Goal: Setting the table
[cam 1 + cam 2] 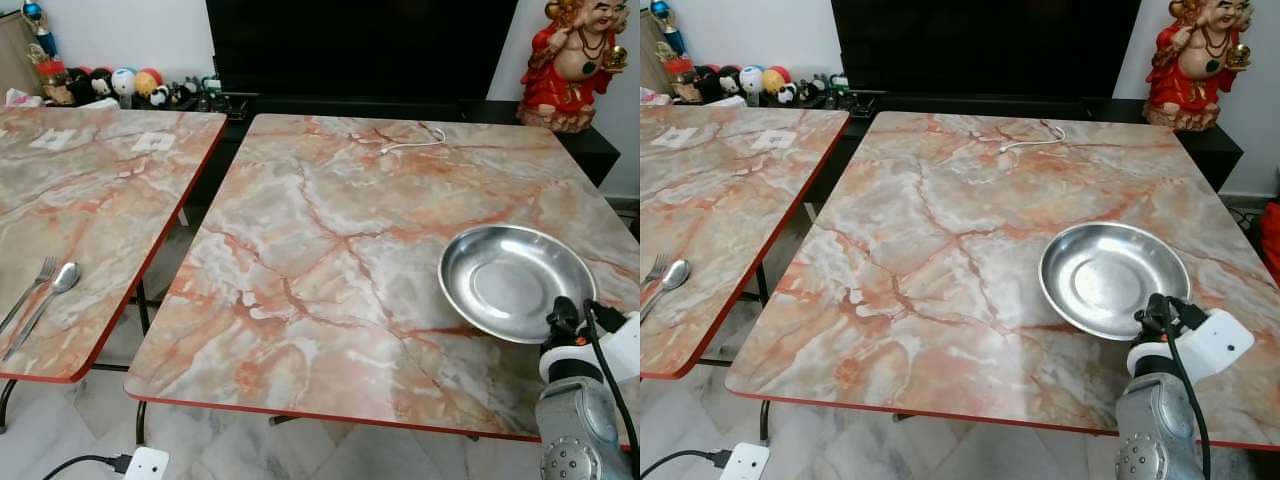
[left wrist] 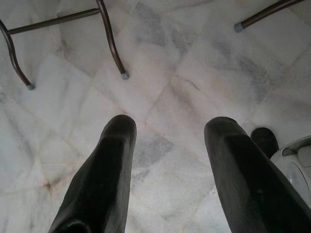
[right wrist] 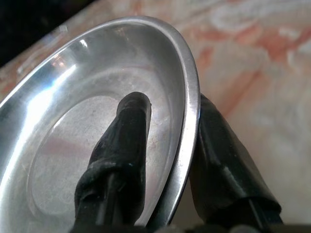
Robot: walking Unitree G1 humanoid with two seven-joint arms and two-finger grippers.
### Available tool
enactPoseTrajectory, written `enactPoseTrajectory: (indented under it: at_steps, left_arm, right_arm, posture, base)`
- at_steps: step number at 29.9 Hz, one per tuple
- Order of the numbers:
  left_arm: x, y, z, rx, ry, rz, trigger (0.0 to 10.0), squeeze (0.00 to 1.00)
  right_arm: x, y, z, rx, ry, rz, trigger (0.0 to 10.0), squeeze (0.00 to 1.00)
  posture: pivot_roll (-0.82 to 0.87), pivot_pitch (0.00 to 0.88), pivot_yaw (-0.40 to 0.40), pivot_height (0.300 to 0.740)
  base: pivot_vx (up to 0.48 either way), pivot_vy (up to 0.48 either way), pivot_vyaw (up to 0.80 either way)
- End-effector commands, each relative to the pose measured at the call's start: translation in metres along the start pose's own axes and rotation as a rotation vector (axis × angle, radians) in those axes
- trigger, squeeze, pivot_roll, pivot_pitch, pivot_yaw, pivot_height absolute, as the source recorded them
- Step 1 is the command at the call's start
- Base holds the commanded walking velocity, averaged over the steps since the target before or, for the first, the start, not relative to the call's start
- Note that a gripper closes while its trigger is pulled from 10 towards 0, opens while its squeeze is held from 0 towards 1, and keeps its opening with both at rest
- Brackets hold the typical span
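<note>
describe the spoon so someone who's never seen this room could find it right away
Two marble-patterned tables with red edges stand before the black TV cabinet; take the side table on the robot's left, not the one carrying the steel plate pinched by the right gripper. Near its front edge lies the spoon, beside a fork. The spoon has the rounded bowl, not tines.

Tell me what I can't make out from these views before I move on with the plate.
- Right gripper on the steel plate: whether the plate rests on the table is unclear.
- Fork and spoon: handles cut by the right eye view's left edge.
- Statue: head cropped by the top edge.
- Toys on the shelf: too small to identify.
</note>
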State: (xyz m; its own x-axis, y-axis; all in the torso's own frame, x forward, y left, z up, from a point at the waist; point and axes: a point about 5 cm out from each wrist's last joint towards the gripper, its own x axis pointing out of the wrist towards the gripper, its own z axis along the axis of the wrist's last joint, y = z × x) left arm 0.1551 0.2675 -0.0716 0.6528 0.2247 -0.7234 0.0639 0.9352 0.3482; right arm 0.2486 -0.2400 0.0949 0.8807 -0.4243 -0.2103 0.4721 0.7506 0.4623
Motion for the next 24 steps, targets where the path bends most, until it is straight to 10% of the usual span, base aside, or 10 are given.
enactPoseTrajectory:
  at_steps: [1,23,24]
  left_arm:
    - [-0.001,0.002,-0.004,0.021,0.02,0.001,10.0,0.0]
    - [-0.001,0.002,-0.004,0.031,0.018,-0.004,10.0,0.0]
    - [-0.001,0.001,-0.004,0.03,0.017,-0.004,10.0,0.0]
  right_arm:
    - [0.0,0.002,-0.004,0.005,0.032,0.011,10.0,0.0]
    - [-0.017,-0.003,-0.028,-0.046,0.138,-0.044,10.0,0.0]
    - [-0.017,-0.004,-0.027,-0.046,0.134,-0.05,10.0,0.2]
  posture:
    - [0.08,0.0,-0.012,0.74]
    - [0.08,0.001,-0.016,0.74]
    - [0.08,0.002,-0.019,0.74]
  base:
    - [0.0,0.0,0.0]
    - [0.0,0.0,0.0]
    - [0.0,0.0,0.0]
